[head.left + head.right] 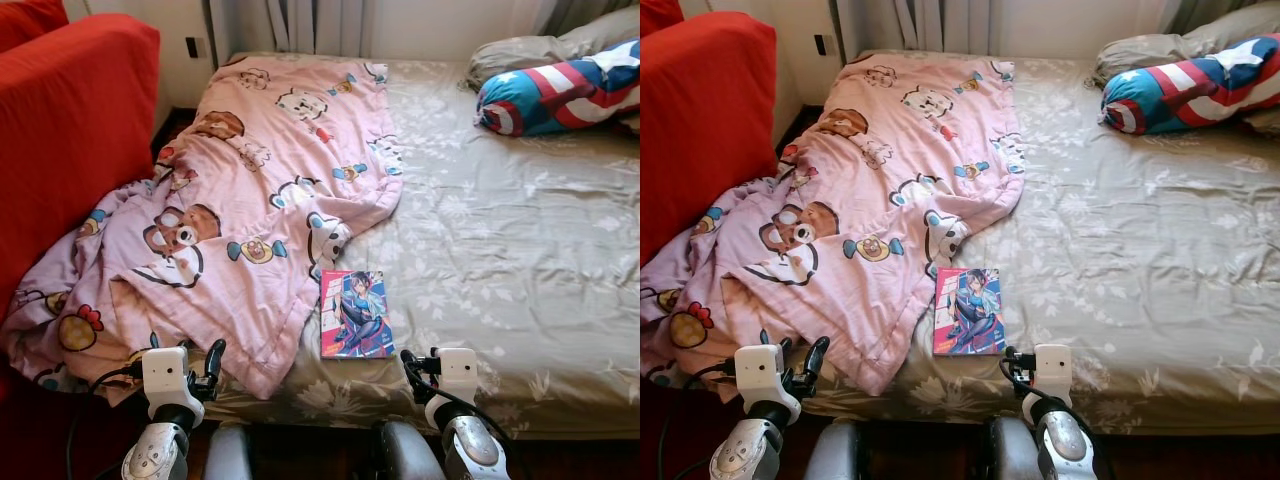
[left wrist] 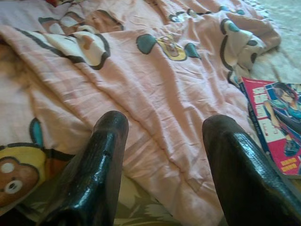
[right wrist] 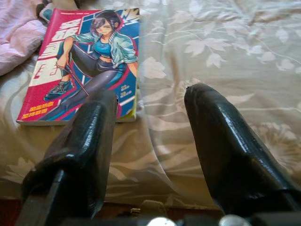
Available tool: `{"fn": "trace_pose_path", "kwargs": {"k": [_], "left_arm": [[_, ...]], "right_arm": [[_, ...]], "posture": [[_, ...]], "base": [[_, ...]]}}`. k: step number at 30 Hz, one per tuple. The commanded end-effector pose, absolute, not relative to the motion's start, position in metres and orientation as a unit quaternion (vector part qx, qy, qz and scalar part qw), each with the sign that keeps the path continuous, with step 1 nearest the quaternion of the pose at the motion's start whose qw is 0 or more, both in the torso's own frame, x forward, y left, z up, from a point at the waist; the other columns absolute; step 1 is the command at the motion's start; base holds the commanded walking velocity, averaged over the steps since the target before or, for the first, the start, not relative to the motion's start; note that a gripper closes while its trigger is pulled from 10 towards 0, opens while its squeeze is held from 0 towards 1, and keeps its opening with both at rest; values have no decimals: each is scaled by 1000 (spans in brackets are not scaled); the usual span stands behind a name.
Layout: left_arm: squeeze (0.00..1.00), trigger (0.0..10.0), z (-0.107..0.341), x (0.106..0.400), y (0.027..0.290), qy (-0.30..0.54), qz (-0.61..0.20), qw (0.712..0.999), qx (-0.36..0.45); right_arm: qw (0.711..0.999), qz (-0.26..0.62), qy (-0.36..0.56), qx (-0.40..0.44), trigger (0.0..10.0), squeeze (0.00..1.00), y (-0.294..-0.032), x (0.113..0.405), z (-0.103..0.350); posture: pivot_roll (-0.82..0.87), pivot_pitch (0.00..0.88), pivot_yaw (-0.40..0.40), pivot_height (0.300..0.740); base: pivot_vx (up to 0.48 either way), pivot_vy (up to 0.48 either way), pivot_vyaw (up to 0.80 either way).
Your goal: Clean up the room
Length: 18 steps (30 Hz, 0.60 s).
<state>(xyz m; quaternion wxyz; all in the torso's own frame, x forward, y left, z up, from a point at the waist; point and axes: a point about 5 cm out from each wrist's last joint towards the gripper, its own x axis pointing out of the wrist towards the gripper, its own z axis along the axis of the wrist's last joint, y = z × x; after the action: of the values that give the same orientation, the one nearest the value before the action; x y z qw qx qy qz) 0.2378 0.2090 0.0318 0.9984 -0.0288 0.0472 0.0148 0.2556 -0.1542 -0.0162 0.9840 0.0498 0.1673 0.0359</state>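
At the foot of the bed, both pairs of jaws stood apart and held nothing. The right gripper [image 3: 150, 155] hovered over the near edge of the mattress, its black fingers [image 3: 80, 141] spread, with the glossy paperback comic book [image 3: 84, 66] just ahead of them and slightly to the robot's left. The left gripper [image 2: 164, 169] hung likewise with its jaws wide, poised above the lower corner of the rumpled pink cartoon-print blanket [image 1: 250, 190].

Looking outward from there, the tidying seemed to me barely begun. The blanket lay bunched and crooked across the left half of the bed, one end spilling off the side against the red upholstered sofa [image 1: 70, 120], unfolded and unsmoothed. The comic book rested flat on the grey-green leaf-patterned bedsheet [image 1: 500, 260], right beside the blanket's ragged edge, not yet picked up. At the far right of the bed, a star-and-stripe bolster cushion [image 1: 560, 90] leaned on a grey pillow [image 1: 520, 50]; whether those counted as put away I couldn't judge.

The book itself looked thin and stiff, its cover bright red and blue with a drawn figure in a jacket, lying face up and square enough to the mattress edge for a pinch from the near side.
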Motion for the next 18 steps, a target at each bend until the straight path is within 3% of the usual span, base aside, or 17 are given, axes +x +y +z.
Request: {"fn": "trace_pose_path", "kwargs": {"k": [1,10,16,18], "left_arm": [[0,10000,32,235,209,52,13,998,-30],[0,10000,31,236,207,54,7,998,-32],[0,10000,31,236,207,54,7,998,-32],[0,10000,32,236,207,54,6,998,-32]], "right_arm": [[985,33,163,53,10000,0,-155,255,-16],[986,47,157,44,10000,0,-154,256,-14],[985,52,156,46,10000,0,-151,255,-15],[985,50,157,50,10000,0,-151,255,-15]], "posture": [[47,152,-27,613],[47,149,-26,613],[48,151,-25,613],[50,151,-24,613]], "base": [[0,0,0],[0,0,0],[0,0,800],[0,0,0]]}}
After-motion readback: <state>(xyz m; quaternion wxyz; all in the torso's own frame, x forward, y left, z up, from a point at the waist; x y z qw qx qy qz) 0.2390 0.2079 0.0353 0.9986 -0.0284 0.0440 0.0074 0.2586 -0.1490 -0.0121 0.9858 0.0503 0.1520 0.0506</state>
